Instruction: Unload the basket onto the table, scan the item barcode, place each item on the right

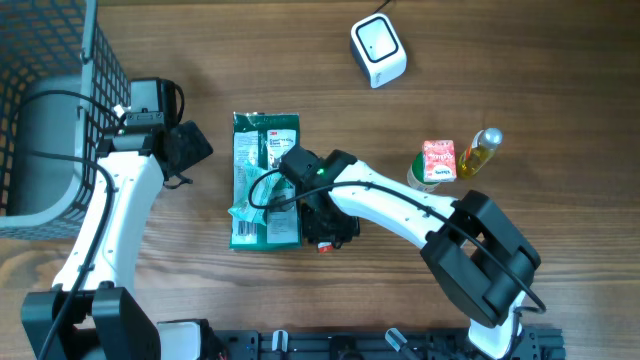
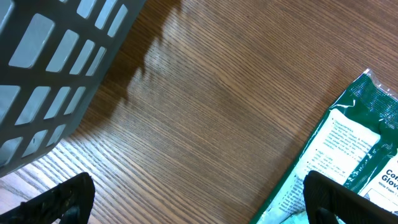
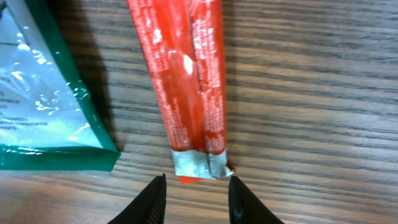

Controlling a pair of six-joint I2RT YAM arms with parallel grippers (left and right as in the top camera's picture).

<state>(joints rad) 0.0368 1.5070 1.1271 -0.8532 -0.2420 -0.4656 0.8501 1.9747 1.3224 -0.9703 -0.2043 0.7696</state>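
Red packet [image 3: 189, 81]: laid on the worktop [image 3: 311, 93], just right of the green bag [image 3: 43, 93].
Right hand [image 3: 197, 199]: parted, fingers set either side of the packet's near end.
Left hand [image 2: 199, 202]: spread wide, nothing held.

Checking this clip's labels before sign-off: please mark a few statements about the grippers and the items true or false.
1. The right gripper has its jaws apart at the end of the red foil stick packet. True.
2. The green plastic packet lies in the grey wire basket. False: it lies on the wooden table, outside the basket.
3. The left gripper grips the green packet. False: it is open and empty.
4. The white box-shaped scanner stands apart from both grippers. True.
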